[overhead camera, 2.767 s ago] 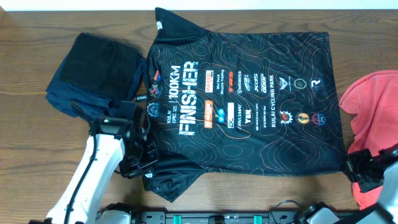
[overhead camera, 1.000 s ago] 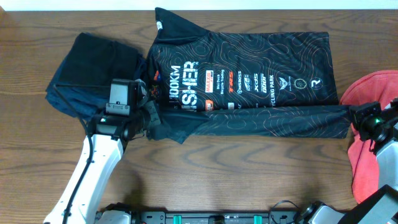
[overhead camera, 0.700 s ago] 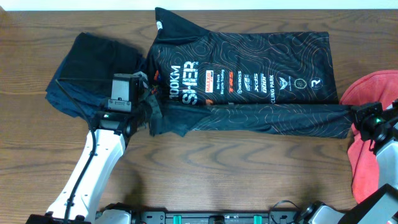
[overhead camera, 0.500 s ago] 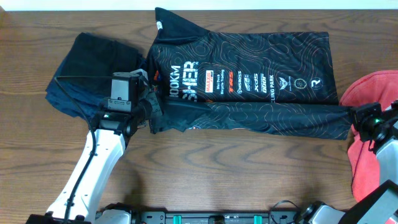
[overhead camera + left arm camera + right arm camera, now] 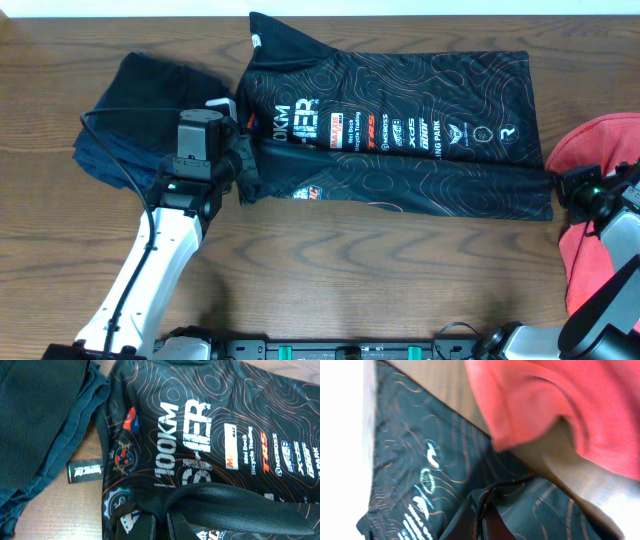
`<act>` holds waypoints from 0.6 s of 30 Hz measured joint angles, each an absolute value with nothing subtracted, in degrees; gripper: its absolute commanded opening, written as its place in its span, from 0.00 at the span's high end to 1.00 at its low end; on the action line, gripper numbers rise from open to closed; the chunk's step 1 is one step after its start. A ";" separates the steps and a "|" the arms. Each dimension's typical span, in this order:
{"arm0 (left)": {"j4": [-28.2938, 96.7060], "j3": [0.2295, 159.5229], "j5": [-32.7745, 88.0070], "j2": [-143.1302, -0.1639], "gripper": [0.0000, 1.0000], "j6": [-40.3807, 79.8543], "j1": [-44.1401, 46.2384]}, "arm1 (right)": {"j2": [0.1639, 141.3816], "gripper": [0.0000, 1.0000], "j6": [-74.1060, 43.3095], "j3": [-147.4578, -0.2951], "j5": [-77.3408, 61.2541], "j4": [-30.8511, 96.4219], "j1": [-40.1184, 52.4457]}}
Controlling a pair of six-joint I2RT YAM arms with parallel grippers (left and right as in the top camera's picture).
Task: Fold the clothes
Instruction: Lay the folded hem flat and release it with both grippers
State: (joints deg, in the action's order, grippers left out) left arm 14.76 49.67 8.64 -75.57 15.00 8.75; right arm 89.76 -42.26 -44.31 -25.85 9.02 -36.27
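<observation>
jersey [image 5: 420, 130] edge sits nearer 12 o'clock than before; we see left gripper [image 5: 243, 180] and right gripper [image 5: 558, 187] pinching it mid-fold, coral t-shirt [image 5: 600, 145] untouched.

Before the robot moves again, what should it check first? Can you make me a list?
1. Grip of the left pincer on the black jersey: ok, shut on it.
2. Grip of the right pincer on the jersey's other end: ok.
3. Folded flap straight between them: ok.
4. Far sleeve tucked in: not ok, it sticks out.
5. Red T-shirt clear of the right pincer: cannot tell.
6. Dark blue clothes out of the left pincer: ok.
</observation>
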 measured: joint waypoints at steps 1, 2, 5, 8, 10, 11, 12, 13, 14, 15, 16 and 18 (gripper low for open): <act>14.26 49.65 8.58 -75.83 0.94 14.87 8.75 | 89.78 0.99 -42.35 -44.31 -25.85 8.01 -35.86; 13.78 49.65 8.54 -76.34 0.94 14.72 8.75 | 89.84 0.99 -42.39 -44.31 -25.89 6.81 -35.31; 13.45 49.67 8.49 -78.70 0.94 14.52 8.75 | 90.11 0.99 -42.54 -44.34 -25.91 4.40 -33.58; 13.45 49.65 8.34 -81.45 0.94 14.50 8.75 | 90.43 0.98 -42.57 -44.34 -25.56 3.33 -32.27; 13.34 49.67 8.29 -82.91 0.94 14.50 8.75 | 90.52 0.97 -42.59 -44.34 -24.95 2.87 -31.53; 13.10 49.67 8.21 -83.57 0.94 14.50 8.75 | 90.54 0.97 -42.59 -44.34 -24.58 2.46 -31.27; 12.86 49.67 8.14 -84.09 0.94 14.50 8.75 | 90.54 0.97 -42.59 -44.34 -24.29 2.02 -31.05; 12.71 49.67 8.12 -84.53 0.94 14.50 8.73 | 90.54 0.97 -42.59 -44.34 -23.88 1.63 -30.89; 12.45 49.67 8.12 -84.90 0.93 14.50 8.75 | 90.54 0.97 -42.59 -44.34 -23.66 1.17 -30.81; 12.19 49.67 8.12 -85.12 0.92 14.50 8.75 | 90.54 0.96 -42.59 -44.34 -23.31 0.89 -30.74; 12.01 49.67 8.12 -85.27 0.86 14.48 8.75 | 90.54 0.91 -42.59 -44.34 -23.11 0.64 -30.72; 11.53 49.65 8.10 -85.38 0.67 14.06 8.75 | 90.54 0.56 -42.78 -44.34 -22.63 0.38 -30.72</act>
State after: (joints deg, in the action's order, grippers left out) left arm 11.53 49.65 8.10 -85.38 14.06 8.75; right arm 90.54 -42.78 -44.34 -22.63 0.38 -30.72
